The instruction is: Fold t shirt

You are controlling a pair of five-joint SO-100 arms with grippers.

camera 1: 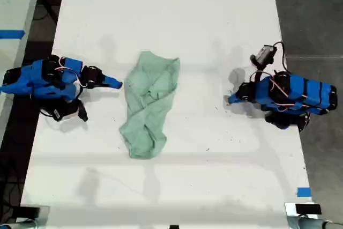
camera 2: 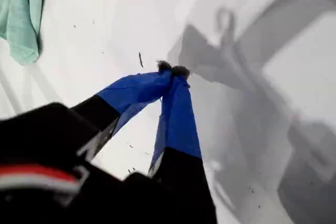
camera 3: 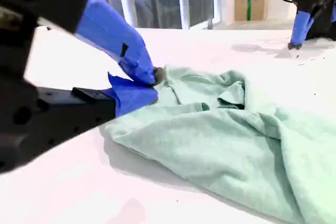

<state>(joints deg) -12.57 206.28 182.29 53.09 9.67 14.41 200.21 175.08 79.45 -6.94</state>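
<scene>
Exterior view shows the white table (camera 1: 214, 25) with the t shirt (camera 1: 149, 103) crumpled at mid-table. My second gripper (camera 3: 149, 85), jaws closed and empty, sits just beside it; my first gripper (camera 2: 173, 70), likewise closed and empty, rests well apart.

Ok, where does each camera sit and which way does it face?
Exterior view: overhead, facing down on table, t shirt, both arms.
First wrist view: on my first hand, facing bare table, t shirt at edge.
Second wrist view: on my second hand, facing the t shirt; other arm beyond.
All share the t shirt.
</scene>
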